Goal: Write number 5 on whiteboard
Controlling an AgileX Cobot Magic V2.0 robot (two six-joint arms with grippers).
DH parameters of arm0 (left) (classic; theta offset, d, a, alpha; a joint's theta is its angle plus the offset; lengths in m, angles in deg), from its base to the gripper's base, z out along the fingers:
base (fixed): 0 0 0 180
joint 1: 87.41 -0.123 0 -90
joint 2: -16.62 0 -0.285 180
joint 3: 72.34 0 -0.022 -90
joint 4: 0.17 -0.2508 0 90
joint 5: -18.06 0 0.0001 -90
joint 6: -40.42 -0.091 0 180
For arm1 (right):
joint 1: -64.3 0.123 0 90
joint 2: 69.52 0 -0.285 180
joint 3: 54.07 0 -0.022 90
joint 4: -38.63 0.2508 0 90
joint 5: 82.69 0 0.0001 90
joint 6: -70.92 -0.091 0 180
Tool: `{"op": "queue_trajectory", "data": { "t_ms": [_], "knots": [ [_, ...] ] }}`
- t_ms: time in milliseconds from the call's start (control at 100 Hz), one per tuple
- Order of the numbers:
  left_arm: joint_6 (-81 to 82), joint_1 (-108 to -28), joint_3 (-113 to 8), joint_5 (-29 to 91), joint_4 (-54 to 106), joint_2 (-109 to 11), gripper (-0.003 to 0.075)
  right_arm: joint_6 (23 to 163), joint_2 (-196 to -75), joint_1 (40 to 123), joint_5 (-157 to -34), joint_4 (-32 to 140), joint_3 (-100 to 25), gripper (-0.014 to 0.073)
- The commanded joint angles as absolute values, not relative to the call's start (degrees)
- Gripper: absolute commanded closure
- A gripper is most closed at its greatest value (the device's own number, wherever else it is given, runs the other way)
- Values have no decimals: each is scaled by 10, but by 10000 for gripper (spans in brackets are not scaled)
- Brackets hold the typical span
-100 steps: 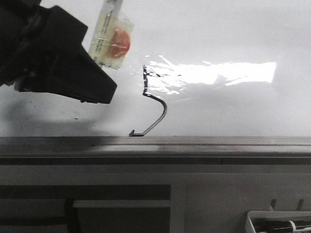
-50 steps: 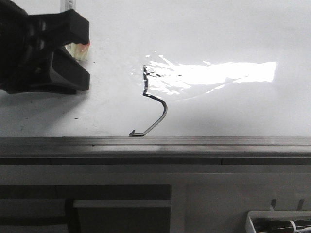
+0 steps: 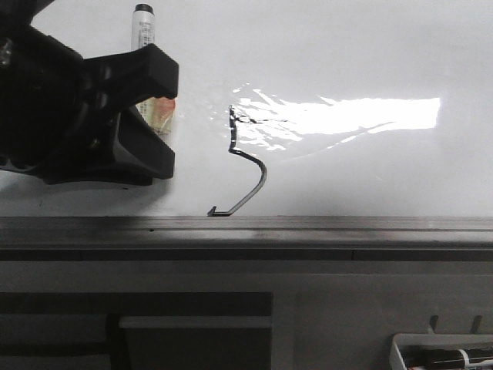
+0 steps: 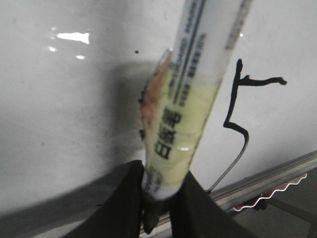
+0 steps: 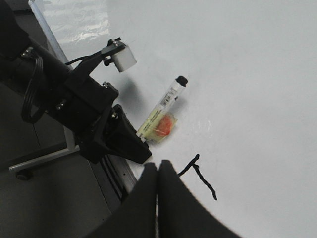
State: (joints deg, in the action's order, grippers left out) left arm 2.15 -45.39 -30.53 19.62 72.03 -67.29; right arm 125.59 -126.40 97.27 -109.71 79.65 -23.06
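The number 5 [image 3: 248,162] is a thin black line on the glossy whiteboard [image 3: 354,46], its hooked tail ending at the rail; it also shows in the left wrist view [image 4: 237,116]. My left gripper [image 3: 168,116] is shut on a marker [image 3: 144,35] wrapped in a yellowish label with an orange patch, left of the number 5. The marker [image 4: 190,94] lies low along the whiteboard [image 4: 59,124], its black end [image 5: 182,80] pointing away from the rail. My right gripper [image 5: 158,171] is shut and empty above the whiteboard [image 5: 257,74], partly covering the number 5 [image 5: 204,178].
A grey metal rail [image 3: 323,227] runs along the board's near edge. Below it at the right, a white tray [image 3: 400,351] holds another marker. The left arm [image 5: 74,94], with a white block [image 5: 123,55] on it, reaches over the rail.
My left gripper has swung right and lower, closer to the number 5, turning so the marker's black end now shows. The number 5 is unchanged.
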Motion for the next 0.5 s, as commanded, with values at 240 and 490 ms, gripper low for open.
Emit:
{"op": "queue_trajectory", "data": {
  "t_ms": [240, 490],
  "knots": [
    [26, -459, -310, 126, 758, -687, 734, 1256, -1259, 968, -1055, 830, -240, 654],
    [26, -459, -310, 122, 758, -687, 435, 1256, -1259, 968, -1048, 830, -240, 654]
  ]
}}
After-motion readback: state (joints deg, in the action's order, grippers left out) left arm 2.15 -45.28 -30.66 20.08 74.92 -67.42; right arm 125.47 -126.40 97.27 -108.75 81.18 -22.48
